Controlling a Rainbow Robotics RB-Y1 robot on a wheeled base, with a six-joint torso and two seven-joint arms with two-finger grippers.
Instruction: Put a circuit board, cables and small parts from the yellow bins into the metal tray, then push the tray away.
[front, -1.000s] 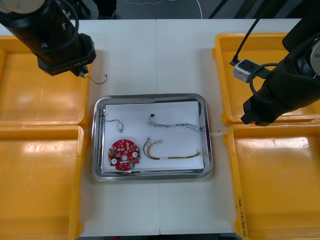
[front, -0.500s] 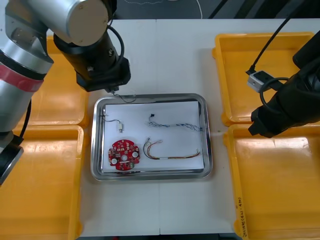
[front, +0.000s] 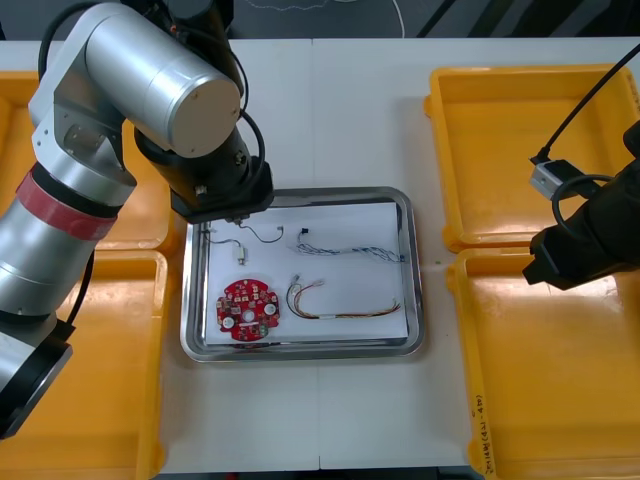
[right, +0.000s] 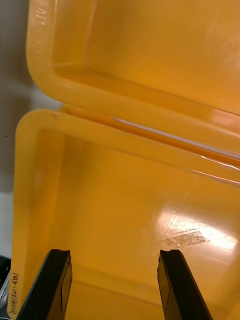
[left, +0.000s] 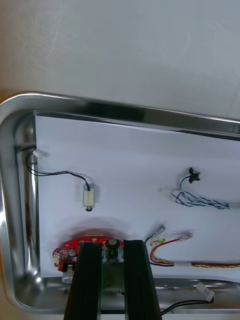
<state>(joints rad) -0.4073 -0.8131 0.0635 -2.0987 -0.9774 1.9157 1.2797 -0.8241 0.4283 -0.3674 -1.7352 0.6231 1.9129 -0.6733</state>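
Note:
The metal tray (front: 300, 192) lies at the table's middle, white inside. In it are a round red circuit board (front: 247, 310), a black cable with a small metal part (front: 238, 250), a twisted blue and white cable (front: 350, 248) and a red and yellow cable (front: 340, 305). My left gripper (left: 112, 248) hangs over the tray's far left part, shut on a small metal part (left: 113, 252). That part's black cable (front: 265, 235) dangles over the white liner. My right gripper (right: 115, 260) stands open with nothing between its fingers, above the near right yellow bin (right: 125, 200).
Two yellow bins stand on the right (front: 500, 130) (front: 560, 400) and two on the left (front: 60, 380), close to the tray's sides. The left arm's big grey link (front: 150, 90) covers the far left bin. Bare table (front: 330, 110) stretches beyond the tray.
The left arm swung from the far left bin to over the tray's far left corner, carrying the small part with its dangling black cable. The right arm drifted right and nearer.

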